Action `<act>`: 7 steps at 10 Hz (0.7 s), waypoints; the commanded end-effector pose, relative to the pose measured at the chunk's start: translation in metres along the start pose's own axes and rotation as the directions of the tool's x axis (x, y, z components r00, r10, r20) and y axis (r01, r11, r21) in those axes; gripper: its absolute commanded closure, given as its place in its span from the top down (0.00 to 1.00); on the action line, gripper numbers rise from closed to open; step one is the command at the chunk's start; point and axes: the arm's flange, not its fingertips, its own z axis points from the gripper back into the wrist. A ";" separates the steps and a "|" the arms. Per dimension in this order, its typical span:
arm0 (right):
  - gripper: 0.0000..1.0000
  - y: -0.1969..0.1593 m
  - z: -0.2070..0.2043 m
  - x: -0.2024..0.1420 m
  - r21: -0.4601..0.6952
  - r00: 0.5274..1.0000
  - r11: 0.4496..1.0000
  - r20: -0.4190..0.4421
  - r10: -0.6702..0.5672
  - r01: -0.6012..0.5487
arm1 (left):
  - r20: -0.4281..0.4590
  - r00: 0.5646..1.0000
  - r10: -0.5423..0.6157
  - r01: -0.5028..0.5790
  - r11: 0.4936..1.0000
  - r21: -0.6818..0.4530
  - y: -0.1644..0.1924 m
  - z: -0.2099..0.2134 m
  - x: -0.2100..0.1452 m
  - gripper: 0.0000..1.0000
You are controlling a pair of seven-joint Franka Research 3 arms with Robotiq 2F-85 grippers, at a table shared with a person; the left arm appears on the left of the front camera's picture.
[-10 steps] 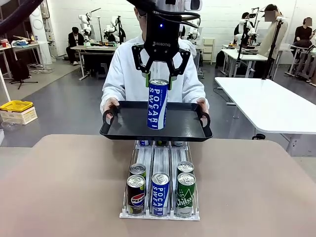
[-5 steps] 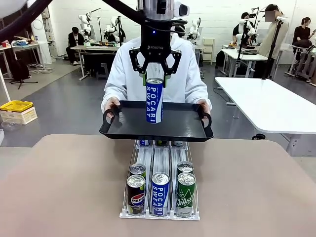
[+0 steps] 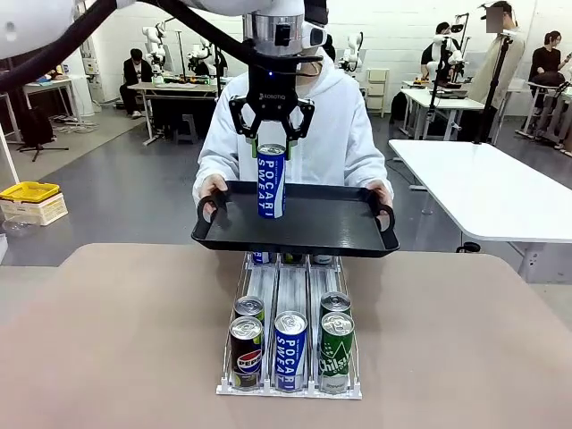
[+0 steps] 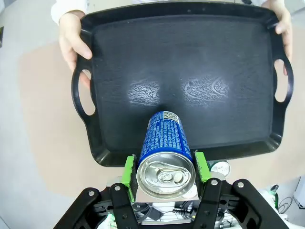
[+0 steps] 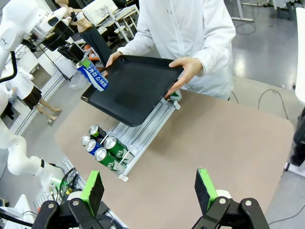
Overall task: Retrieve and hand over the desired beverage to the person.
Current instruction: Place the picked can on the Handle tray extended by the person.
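My left gripper (image 3: 271,143) is shut on the top of a blue and white Pocari Sweat can (image 3: 272,183), holding it upright. The can hangs over the left half of a black tray (image 3: 295,239); I cannot tell whether its base touches the tray floor. The person (image 3: 332,125), in a white hooded jacket, holds the tray by both handles at the table's far edge. From the left wrist, the can (image 4: 165,143) sits between the green pads (image 4: 127,169) above the tray (image 4: 200,57). My right gripper (image 5: 150,188) is open and empty, high over the table's near side.
A metal can rack (image 3: 290,295) stands mid-table below the tray, with a Pepsi can (image 3: 246,350), a Pocari can (image 3: 290,349) and a green can (image 3: 336,350) at its front and more behind. A white table (image 3: 483,192) stands off right.
My left gripper has carried the can leftward and farther across, toward the person. The person has shifted the tray slightly right and kept it at about the same height.
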 end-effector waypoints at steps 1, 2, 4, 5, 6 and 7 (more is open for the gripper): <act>1.00 -0.001 0.000 0.004 0.024 1.000 1.000 0.024 0.015 -0.015 | -0.021 1.000 0.022 -0.023 0.999 -0.029 -0.001 0.006 0.018 0.58; 1.00 -0.001 0.000 0.004 0.024 1.000 1.000 0.024 0.015 -0.015 | -0.033 0.999 0.029 -0.029 0.999 -0.025 0.000 0.000 0.024 0.58; 1.00 -0.001 0.000 0.004 0.024 1.000 1.000 0.024 0.015 -0.015 | -0.066 0.997 0.035 -0.037 0.999 -0.023 0.002 -0.013 0.030 0.58; 1.00 -0.001 0.000 0.004 0.024 1.000 1.000 0.024 0.015 -0.015 | -0.075 0.997 0.031 -0.033 0.999 -0.019 0.001 -0.018 0.032 0.58; 1.00 -0.001 0.000 0.004 0.024 1.000 1.000 0.024 0.015 -0.015 | -0.080 0.996 0.029 -0.030 0.999 -0.019 0.000 -0.022 0.032 0.58; 1.00 -0.001 0.000 0.004 0.024 1.000 1.000 0.024 0.015 -0.015 | -0.079 0.996 0.030 -0.031 0.999 -0.021 0.000 -0.025 0.032 0.58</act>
